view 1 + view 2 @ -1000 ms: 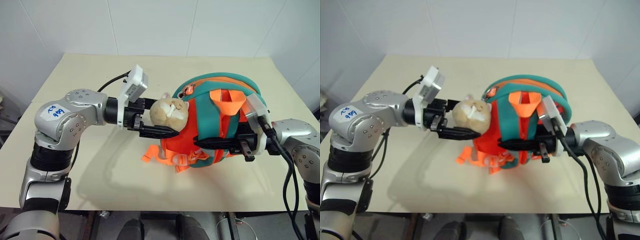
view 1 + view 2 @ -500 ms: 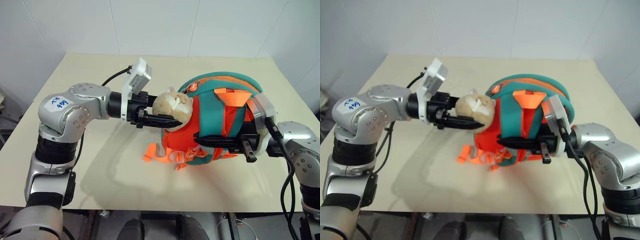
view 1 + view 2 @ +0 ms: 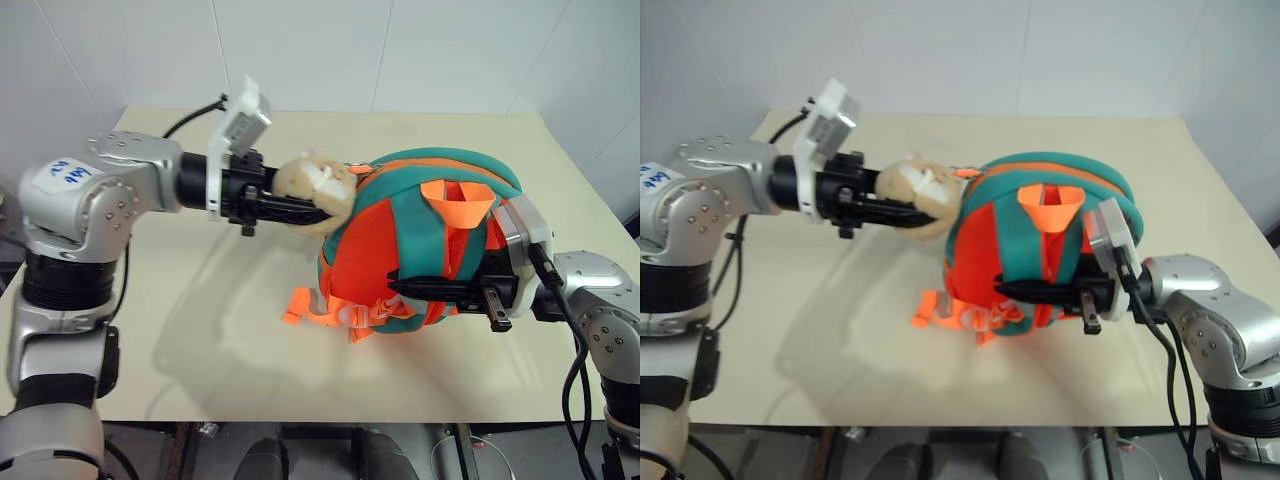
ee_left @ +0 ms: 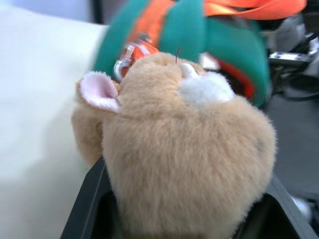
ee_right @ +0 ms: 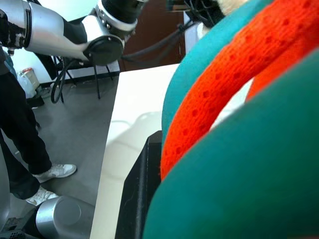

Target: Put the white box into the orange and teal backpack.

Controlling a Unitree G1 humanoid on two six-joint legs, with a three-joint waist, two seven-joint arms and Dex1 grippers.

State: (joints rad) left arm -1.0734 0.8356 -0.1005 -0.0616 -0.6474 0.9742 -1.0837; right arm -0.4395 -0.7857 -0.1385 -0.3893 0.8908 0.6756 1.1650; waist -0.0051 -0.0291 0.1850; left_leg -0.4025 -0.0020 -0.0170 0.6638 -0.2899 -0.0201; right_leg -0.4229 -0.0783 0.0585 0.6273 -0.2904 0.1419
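My left gripper [image 3: 300, 208] has closed on the tan plush animal charm [image 3: 312, 185] and pulled it up and out to my left, so the charm's clip draws on the zip at the crown of the small orange and teal backpack [image 3: 420, 250] (I judge this opens the bag, a step ahead of loading). My right gripper [image 3: 440, 290] stays clamped on a teal shoulder strap [image 5: 249, 189], steadying the pack on the beige table [image 3: 200, 330]. The white box is nowhere I can find, and how far the zip gapes is hidden behind the charm.
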